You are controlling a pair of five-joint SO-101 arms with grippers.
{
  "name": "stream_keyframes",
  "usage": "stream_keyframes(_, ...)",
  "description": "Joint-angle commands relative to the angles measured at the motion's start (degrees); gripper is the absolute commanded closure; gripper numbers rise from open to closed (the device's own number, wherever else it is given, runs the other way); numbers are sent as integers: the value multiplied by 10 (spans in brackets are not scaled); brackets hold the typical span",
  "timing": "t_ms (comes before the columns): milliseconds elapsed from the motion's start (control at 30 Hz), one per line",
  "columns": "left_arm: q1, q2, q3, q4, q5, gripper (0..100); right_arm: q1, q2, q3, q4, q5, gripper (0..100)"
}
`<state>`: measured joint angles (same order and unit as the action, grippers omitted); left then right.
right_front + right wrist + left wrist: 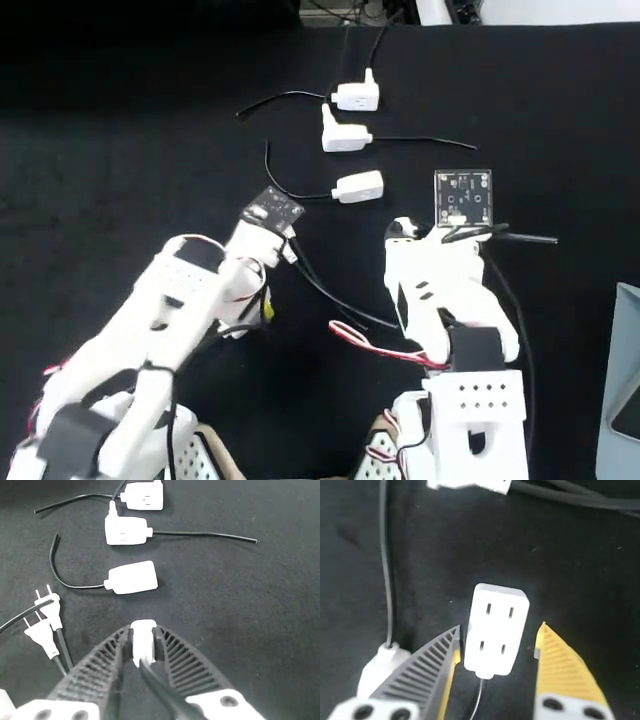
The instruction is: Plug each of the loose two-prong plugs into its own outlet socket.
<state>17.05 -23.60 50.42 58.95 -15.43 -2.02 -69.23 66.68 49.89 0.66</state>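
Observation:
Three white outlet sockets lie in a row at the table's far middle: far (356, 97), middle (345, 136), near (358, 187). In the left wrist view another socket (495, 630) lies slots up between the fingers of my open left gripper (500, 626); I cannot tell whether they touch it. My right gripper (144, 632) is shut on a white plug (143, 645), held short of the near socket (132, 577). Two loose two-prong plugs (50, 605) (41, 635) lie side by side beside it, on black cables.
Thin black cables (420, 141) trail from the sockets across the black cloth. Another socket (385, 655) lies beside the left finger. A grey box (625, 380) stands at the right edge. Red and white wires (370, 345) run between the arm bases.

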Motion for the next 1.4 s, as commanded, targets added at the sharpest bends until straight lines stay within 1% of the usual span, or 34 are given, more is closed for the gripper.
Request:
stream_keyframes(0,-58,-85,-7,26,1,757,-36,-7,-10,-11,4,986)
stream_keyframes(200,-168,-180,7,55,4,761,-110,-7,-10,-9,4,986)
stream_keyframes(367,-258,-252,54,51,7,762,-188,-6,-10,-8,4,986)
stream_keyframes(500,-305,-316,93,50,37,762,-252,10,-11,-8,4,986)
stream_keyframes(600,-323,-363,124,40,49,762,-301,62,-25,-8,1,986)
stream_keyframes(700,-328,-404,182,-6,69,762,-337,128,-49,-11,-1,986)
stream_keyframes(767,-332,-427,216,-29,70,762,-367,166,-60,-12,-1,986)
stream_keyframes(933,-378,-460,235,-33,73,762,-428,240,-68,-62,-21,986)
stream_keyframes(1067,-386,-469,240,-33,73,762,-433,302,-84,-88,-20,986)
stream_keyframes(1200,-387,-469,240,-34,73,762,-433,361,-111,-89,-23,986)
stream_keyframes(1367,-387,-469,240,-34,73,762,-432,401,-131,-113,-20,986)
